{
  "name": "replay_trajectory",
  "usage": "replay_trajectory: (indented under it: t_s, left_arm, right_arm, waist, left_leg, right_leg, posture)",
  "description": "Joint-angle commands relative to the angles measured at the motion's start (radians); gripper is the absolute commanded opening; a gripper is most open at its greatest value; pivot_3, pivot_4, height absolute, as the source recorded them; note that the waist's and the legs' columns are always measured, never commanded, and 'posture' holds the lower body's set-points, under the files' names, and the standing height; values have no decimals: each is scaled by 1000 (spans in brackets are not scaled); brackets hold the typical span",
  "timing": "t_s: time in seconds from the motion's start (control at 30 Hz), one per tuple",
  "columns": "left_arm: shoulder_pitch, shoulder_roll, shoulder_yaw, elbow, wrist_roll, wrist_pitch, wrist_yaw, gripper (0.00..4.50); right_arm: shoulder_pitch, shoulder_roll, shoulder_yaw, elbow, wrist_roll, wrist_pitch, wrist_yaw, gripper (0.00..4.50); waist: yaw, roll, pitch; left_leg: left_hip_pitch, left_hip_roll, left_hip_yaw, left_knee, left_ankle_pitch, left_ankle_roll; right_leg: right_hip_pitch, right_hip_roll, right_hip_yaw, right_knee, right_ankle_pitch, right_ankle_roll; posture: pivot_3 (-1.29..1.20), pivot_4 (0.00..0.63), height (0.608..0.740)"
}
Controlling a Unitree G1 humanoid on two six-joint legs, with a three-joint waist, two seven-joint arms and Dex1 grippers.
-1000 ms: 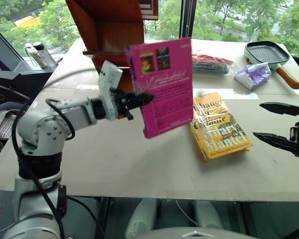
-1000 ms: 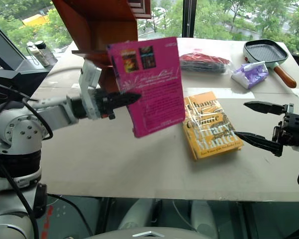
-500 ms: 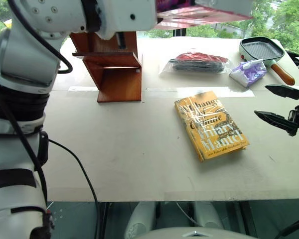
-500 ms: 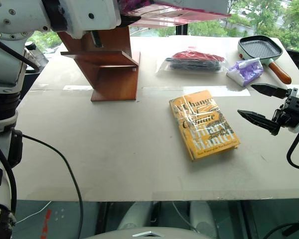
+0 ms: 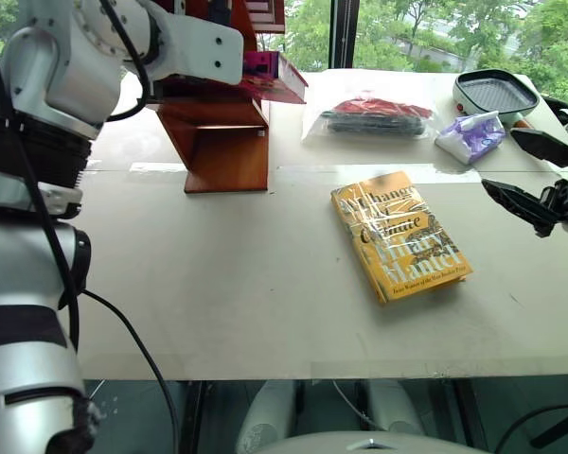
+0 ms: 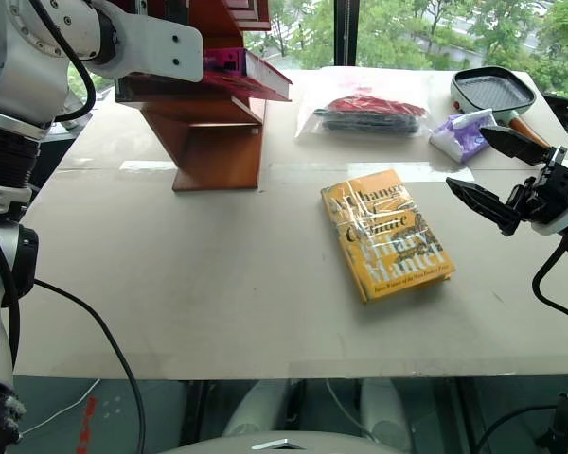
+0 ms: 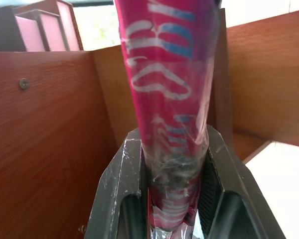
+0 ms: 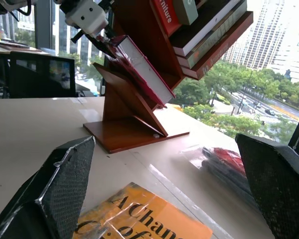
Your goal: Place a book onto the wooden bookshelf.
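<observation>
The magenta book (image 5: 268,76) lies at a slant on a lower step of the wooden bookshelf (image 5: 223,144), its free end sticking out past the shelf toward the table's middle. My left gripper (image 7: 172,167) is shut on one edge of the book, its fingers (image 7: 120,194) clamped on both glossy covers, with shelf panels (image 7: 45,144) close around it. The right wrist view shows that gripper (image 8: 103,45) holding the book (image 8: 142,69) at the shelf. My right gripper (image 6: 467,157) hangs open over the table's right edge with nothing in it.
A yellow-orange book (image 5: 400,236) lies on the table (image 5: 227,293) right of centre. Behind it are a clear bag with a dark red item (image 5: 374,115), a purple wrapped bundle (image 5: 469,137) and a grill pan (image 5: 497,92). Other books (image 8: 204,25) fill the upper shelves.
My left arm raised the book from upright in front of the shelf, turned it to a slant and moved it onto a lower step. My right gripper rose slightly and stayed open.
</observation>
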Motion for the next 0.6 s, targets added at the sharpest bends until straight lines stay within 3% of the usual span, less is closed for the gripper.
replay_trajectory:
  t_s: [0.03, 0.3, 0.47, 0.6]
  left_arm:
    - [1, -38, 12, 116, 54, 56, 48, 635]
    - [91, -99, 10, 165, 95, 134, 55, 635]
    - [142, -145, 47, -26, 79, 291, -31, 635]
    - [161, -117, 65, -104, 93, 332, -63, 635]
  right_arm:
    - [-33, 23, -47, -67, 92, 26, -55, 4500]
    - [-39, 62, -18, -110, 130, 61, -107, 4500]
    - [-32, 68, -13, -120, 128, 66, -122, 4500]
    - [-32, 64, -18, -125, 136, 76, -131, 4500]
  waist:
    - [-2, 1, -1]
    - [-24, 12, -7]
    - [-26, 14, -8]
    - [-24, 14, -8]
  left_leg:
    - [1, 0, 0, 1, 0, 0]
    - [15, 0, 1, 9, 0, 1]
    - [18, 1, 2, 9, 0, 1]
    - [15, 0, 2, 9, -1, 1]
  right_leg:
    - [0, 0, 0, 3, 0, 0]
    - [12, 1, 2, 11, -2, 4]
    - [16, 2, 4, 11, -3, 4]
    - [14, 2, 5, 9, -2, 3]
  posture:
    - [0, 150, 740]
    - [0, 150, 740]
    - [0, 150, 740]
    - [0, 150, 740]
